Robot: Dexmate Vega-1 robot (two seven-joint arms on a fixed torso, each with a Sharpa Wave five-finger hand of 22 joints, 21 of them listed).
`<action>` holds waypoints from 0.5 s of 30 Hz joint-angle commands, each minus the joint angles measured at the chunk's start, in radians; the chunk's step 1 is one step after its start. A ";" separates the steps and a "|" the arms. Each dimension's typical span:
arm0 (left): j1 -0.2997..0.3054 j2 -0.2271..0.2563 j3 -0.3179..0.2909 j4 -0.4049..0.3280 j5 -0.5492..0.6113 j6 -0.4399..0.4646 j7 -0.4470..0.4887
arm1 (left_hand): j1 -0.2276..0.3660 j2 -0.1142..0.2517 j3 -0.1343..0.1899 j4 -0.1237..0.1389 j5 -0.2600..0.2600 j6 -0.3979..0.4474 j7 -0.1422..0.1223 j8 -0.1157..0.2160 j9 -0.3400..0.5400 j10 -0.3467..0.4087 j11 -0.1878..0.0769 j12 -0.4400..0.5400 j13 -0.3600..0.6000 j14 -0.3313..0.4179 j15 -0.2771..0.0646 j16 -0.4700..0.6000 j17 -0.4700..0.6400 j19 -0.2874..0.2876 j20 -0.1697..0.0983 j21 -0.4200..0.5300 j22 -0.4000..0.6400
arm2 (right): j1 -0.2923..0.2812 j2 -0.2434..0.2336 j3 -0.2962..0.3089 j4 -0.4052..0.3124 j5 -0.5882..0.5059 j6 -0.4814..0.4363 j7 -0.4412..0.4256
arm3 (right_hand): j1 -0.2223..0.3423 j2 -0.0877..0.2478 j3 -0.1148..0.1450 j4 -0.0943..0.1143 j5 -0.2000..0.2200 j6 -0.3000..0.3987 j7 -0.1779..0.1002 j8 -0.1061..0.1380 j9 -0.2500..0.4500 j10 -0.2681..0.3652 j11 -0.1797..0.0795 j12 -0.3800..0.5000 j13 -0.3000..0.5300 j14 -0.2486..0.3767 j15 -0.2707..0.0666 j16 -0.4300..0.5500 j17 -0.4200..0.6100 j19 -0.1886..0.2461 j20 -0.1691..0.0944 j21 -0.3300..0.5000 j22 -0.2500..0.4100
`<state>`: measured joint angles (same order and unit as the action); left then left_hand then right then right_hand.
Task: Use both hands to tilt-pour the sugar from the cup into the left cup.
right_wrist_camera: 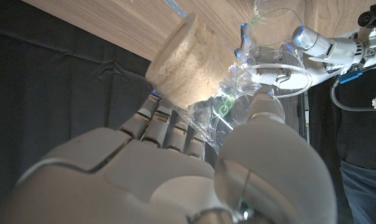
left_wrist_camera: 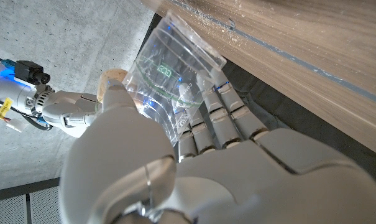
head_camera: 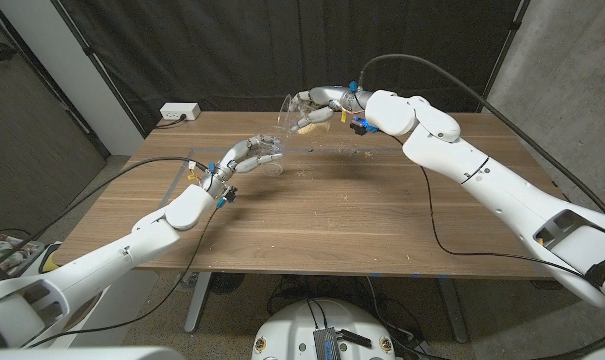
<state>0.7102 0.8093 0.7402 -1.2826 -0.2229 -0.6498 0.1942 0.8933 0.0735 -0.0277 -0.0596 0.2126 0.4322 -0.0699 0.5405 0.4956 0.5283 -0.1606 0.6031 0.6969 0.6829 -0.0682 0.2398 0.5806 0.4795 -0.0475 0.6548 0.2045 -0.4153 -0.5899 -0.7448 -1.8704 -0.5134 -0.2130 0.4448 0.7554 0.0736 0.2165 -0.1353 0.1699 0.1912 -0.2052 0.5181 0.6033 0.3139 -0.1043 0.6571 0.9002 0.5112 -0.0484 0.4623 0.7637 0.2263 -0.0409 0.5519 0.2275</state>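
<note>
Sugar (right_wrist_camera: 186, 67) fills our tilted cup (head_camera: 300, 112) — right hand (head_camera: 327, 103) fingers wrapped around it — while our left hand (head_camera: 244, 158) grips the empty left cup (head_camera: 271, 160).

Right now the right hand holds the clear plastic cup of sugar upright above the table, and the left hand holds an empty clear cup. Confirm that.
Not upright. In the head view the right hand holds the clear plastic cup of sugar tilted over on its side, mouth toward the left hand. The left hand does hold an empty clear plastic cup.
</note>
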 commanded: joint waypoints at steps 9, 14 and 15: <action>-0.068 -0.083 0.022 0.166 -0.028 -0.086 -0.083 | 0.005 0.012 -0.004 -0.003 0.001 0.005 -0.004 0.009 -0.001 0.009 -0.005 0.009 0.004 0.013 -0.116 -0.005 0.004 -0.004 -0.090 0.007 0.002 | 0.025 0.041 -0.046 -0.008 -0.168 -0.045 0.067 | 0.004 0.009 0.009 0.001 0.006 0.013 -0.004 0.006 0.004 0.010 -0.003 -0.002 0.005 0.016 -0.182 -0.005 0.005 0.003 0.006 0.002 0.000; -0.072 -0.088 0.022 0.177 -0.031 -0.095 -0.093 | 0.006 0.014 -0.004 -0.003 0.001 0.003 -0.004 0.010 0.000 0.006 0.001 0.007 0.002 0.014 -0.115 -0.006 0.006 -0.006 -0.088 0.007 0.001 | 0.029 0.048 -0.053 -0.012 -0.210 -0.056 0.090 | 0.002 0.009 0.009 0.001 0.006 0.016 -0.004 0.006 0.004 0.013 -0.004 -0.002 0.007 0.017 -0.182 -0.006 0.006 0.003 0.006 0.002 0.000; -0.072 -0.089 0.022 0.178 -0.030 -0.095 -0.093 | 0.007 0.015 -0.005 -0.004 0.001 0.003 -0.003 0.010 0.000 0.009 -0.001 0.008 0.001 0.013 -0.116 -0.007 0.006 -0.007 -0.088 0.007 0.001 | 0.029 0.049 -0.056 -0.012 -0.221 -0.057 0.092 | 0.002 0.009 0.009 0.001 0.006 0.017 -0.004 0.007 0.005 0.013 -0.005 -0.002 0.007 0.018 -0.182 -0.005 0.006 0.003 0.006 0.002 0.000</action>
<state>0.6560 0.7442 0.7582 -1.1532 -0.2460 -0.7168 0.1278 0.8932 0.0812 -0.0277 -0.0596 0.2125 0.4321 -0.0698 0.5441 0.4929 0.5286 -0.1604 0.6068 0.6977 0.6883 -0.0628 0.2398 0.5819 0.4764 -0.0444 0.6584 0.2046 -0.3948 -0.5579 -0.7809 -1.8730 -0.6428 -0.2455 0.4961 0.7558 0.0740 0.2169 -0.1348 0.1692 0.2005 -0.2038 0.5171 0.6053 0.3151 -0.1054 0.6567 0.9016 0.5190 -0.0486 0.4584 0.7668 0.2263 -0.0409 0.5519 0.2276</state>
